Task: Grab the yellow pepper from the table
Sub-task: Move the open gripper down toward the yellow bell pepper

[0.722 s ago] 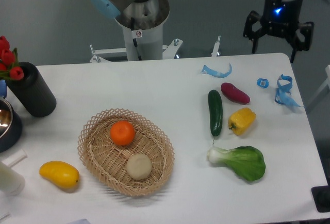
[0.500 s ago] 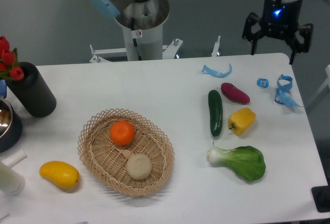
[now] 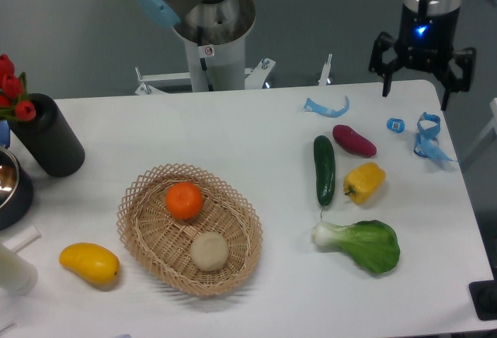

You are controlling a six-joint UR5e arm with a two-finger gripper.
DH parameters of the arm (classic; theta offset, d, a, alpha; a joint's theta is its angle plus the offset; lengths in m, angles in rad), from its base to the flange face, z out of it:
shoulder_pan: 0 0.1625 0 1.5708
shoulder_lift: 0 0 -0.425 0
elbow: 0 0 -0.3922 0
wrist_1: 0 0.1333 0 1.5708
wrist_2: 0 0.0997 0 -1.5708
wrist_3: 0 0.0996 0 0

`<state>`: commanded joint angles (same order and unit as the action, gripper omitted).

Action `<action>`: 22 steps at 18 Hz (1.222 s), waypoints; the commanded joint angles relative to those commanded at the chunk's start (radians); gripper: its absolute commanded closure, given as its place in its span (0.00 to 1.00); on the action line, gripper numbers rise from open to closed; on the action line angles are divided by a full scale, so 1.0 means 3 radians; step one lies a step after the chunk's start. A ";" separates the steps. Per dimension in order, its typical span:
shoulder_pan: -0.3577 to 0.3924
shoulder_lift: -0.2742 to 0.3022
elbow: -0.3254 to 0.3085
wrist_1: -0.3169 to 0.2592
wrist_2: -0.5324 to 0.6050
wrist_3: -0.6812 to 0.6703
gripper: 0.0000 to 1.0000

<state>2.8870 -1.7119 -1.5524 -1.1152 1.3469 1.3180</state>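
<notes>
Gripper (image 3: 420, 74) hangs at upper right of frame, above tabletop (image 3: 233, 136) back edge, fingers spread wide, holding nothing. Yellow pepper (image 3: 364, 182) lies right of centre, between cucumber (image 3: 324, 169) and tabletop edge, untouched. Wide fingers likely ready to fit around pepper.

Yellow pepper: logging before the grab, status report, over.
Claw open, high over the table's far right corner. Yellow pepper untouched on the table, right of cucumber and in front of purple sweet potato. Bok choy in front; top approach clear.
</notes>
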 joint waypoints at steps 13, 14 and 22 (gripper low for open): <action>-0.0245 -0.0189 -0.0209 0.0413 0.0000 -0.0656 0.00; -0.0245 -0.0189 -0.0296 0.0546 0.0010 -0.0651 0.00; -0.0286 -0.0470 -0.0373 0.0798 0.0255 -0.0122 0.00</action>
<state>2.8010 -1.8528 -1.6644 -0.8759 1.4233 1.2815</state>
